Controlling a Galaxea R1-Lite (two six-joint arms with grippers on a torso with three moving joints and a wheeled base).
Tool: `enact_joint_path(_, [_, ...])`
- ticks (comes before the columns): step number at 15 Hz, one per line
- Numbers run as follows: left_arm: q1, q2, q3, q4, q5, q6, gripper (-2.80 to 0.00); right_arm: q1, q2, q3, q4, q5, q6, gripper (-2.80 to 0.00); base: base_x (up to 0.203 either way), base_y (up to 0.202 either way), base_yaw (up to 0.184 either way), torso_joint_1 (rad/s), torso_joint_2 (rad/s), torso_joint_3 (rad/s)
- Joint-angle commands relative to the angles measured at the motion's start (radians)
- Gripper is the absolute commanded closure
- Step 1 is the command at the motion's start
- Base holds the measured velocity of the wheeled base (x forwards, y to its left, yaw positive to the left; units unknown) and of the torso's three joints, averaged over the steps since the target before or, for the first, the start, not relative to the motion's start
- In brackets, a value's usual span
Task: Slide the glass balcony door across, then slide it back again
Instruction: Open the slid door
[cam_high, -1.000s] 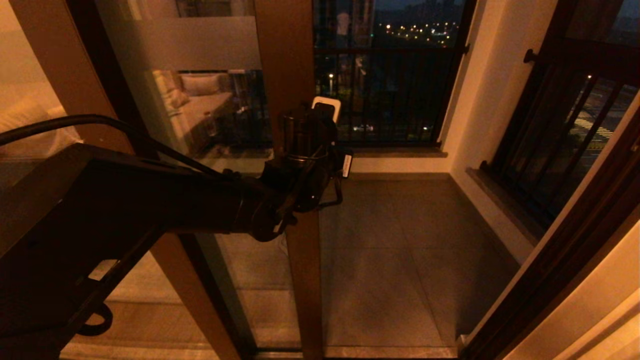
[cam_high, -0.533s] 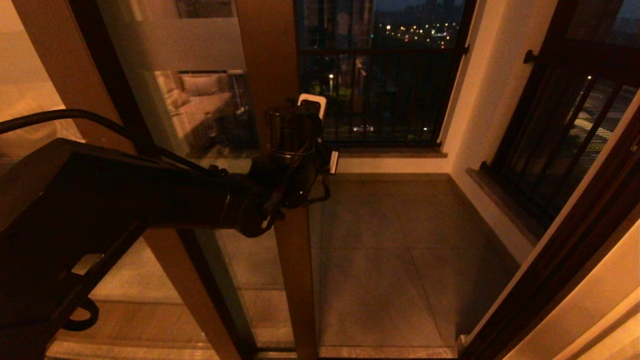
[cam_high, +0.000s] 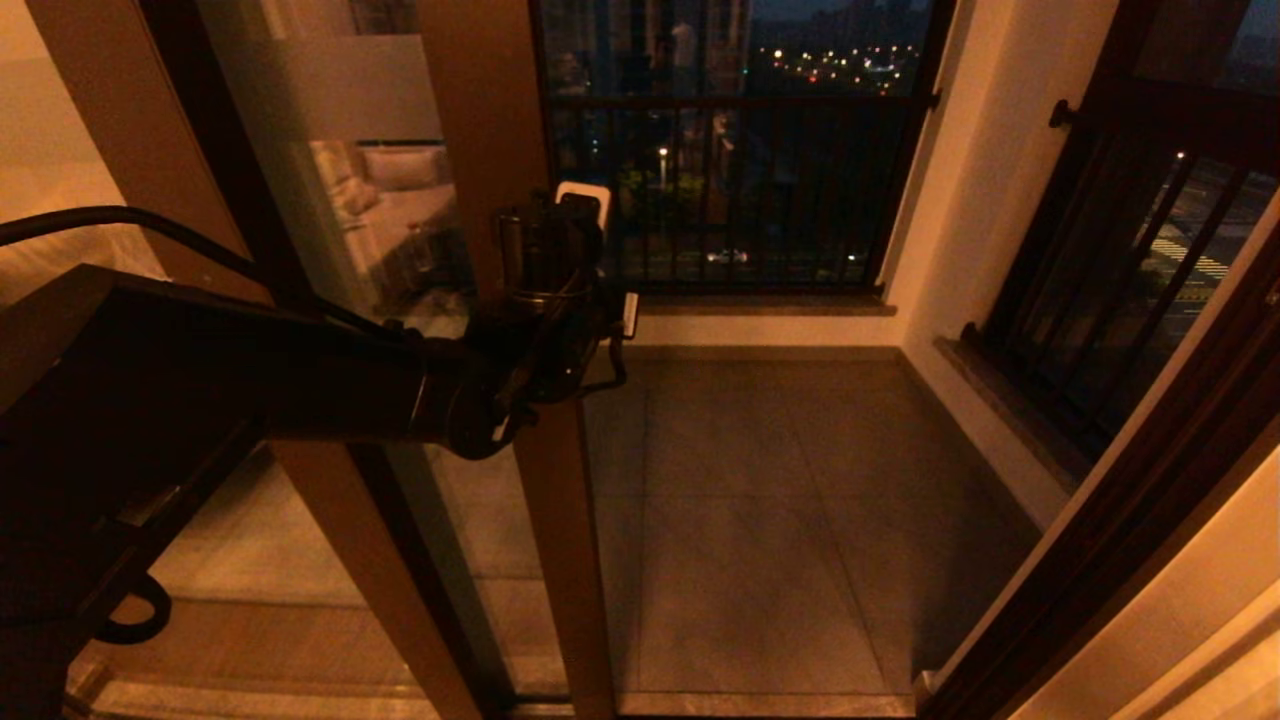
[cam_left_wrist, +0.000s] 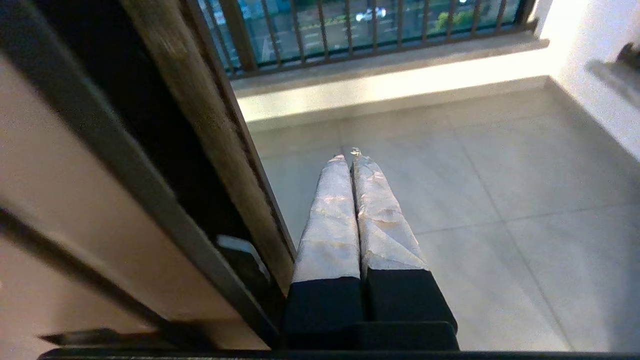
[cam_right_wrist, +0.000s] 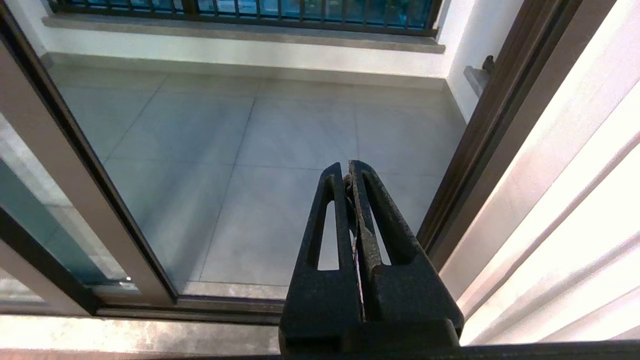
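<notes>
Fingers pressed together with nothing between them, the left gripper (cam_left_wrist: 350, 156) reaches past the free edge of the glass balcony door (cam_high: 540, 560), seemingly against its brown stile. The door stands left of the open gap. The right gripper (cam_right_wrist: 348, 172), likewise closed and empty, hangs over the balcony floor (cam_right_wrist: 280, 130).

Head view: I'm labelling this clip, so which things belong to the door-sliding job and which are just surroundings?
Part of the job:
- the glass balcony door, slid partly open
- the left end effector, fingers shut, beside the door's edge

Just surroundings:
- the right end effector, shut, idle by the right jamb
- the barred windows
- the tiled balcony floor
</notes>
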Motion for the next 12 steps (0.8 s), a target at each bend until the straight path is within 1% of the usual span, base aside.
enact_joint_path(1, [0.012, -0.008, 0.019, -0.002, -0.001, 0.000, 0.00, 0.000, 0.000, 0.003, 0.000, 0.001, -0.001, 0.00, 0.000, 0.000, 0.000, 0.000, 0.00, 0.000])
enact_joint_path(8, [0.041, -0.028, 0.039, -0.003, -0.001, -0.003, 0.00, 0.001, 0.000, 0.003, 0.000, 0.001, -0.001, 0.00, 0.000, 0.000, 0.000, 0.000, 0.00, 0.000])
enact_joint_path(12, [0.042, -0.070, 0.132, -0.004, 0.003, -0.006, 0.00, 0.000, 0.000, 0.003, 0.000, 0.001, -0.001, 0.00, 0.000, 0.000, 0.000, 0.000, 0.00, 0.000])
